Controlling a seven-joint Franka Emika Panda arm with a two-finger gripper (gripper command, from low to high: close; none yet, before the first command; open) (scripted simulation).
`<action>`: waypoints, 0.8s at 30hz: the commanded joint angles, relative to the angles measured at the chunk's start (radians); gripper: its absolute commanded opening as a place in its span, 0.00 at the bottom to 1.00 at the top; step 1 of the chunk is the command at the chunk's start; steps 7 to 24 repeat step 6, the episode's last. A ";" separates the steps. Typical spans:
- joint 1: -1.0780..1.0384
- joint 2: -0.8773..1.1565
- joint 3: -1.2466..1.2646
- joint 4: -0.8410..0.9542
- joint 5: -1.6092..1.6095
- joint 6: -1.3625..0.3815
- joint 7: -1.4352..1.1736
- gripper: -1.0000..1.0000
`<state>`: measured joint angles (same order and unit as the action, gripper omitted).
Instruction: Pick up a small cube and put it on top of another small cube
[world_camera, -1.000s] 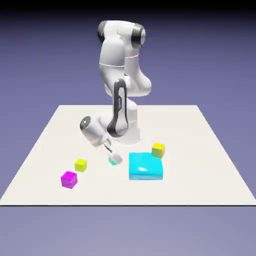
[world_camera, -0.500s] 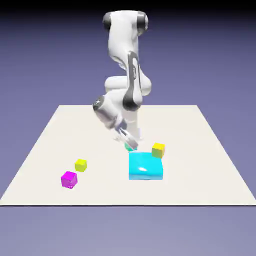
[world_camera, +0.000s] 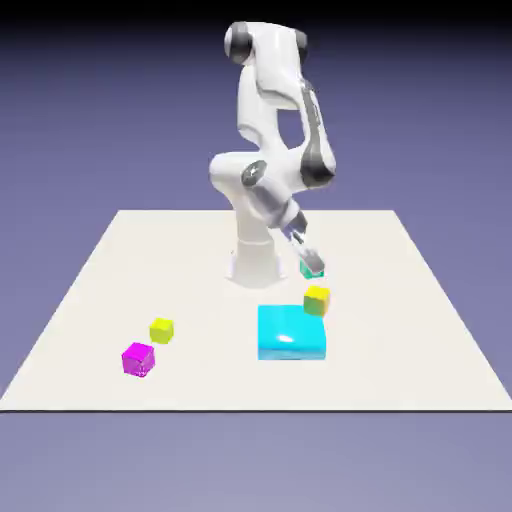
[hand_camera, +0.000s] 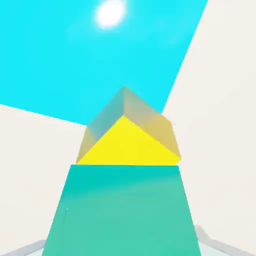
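Transport of the small teal-green cube (hand_camera: 122, 210) is the step in hand: in the hand view it fills the lower frame between the gripper (world_camera: 309, 258) fingertips, which show only as grey slivers at the bottom corners, so the fingers are closed onto the cube's sides and no wider than the cube itself. Holding the cube low between the tips keeps its underside free for setting down. Directly beyond it sits the golden-yellow cube (hand_camera: 127, 145), seen corner-on, its yellow top face partly hidden by the teal cube's leading edge; this suggests that the load is nearly above the target but not yet centred. In the exterior view the teal-green cube (world_camera: 312, 268) hangs in the air just above the golden-yellow cube (world_camera: 317, 299), not touching it. Beyond the target lies the large bright-cyan block (hand_camera: 100, 55), close beside it, which limits room for a low sideways approach and favours descent from above. On the table (world_camera: 420, 300), the lime-yellow cube (world_camera: 161, 329) and the magenta cube (world_camera: 138, 358) lie close together toward the exterior view's left.
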<state>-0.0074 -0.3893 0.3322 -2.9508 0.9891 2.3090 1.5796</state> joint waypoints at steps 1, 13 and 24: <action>0.012 0.036 0.012 -0.001 0.031 0.035 -0.020 0.00; 0.020 0.061 0.020 -0.002 0.055 0.060 -0.035 1.00; 0.020 0.061 0.020 -0.002 0.055 0.060 -0.035 1.00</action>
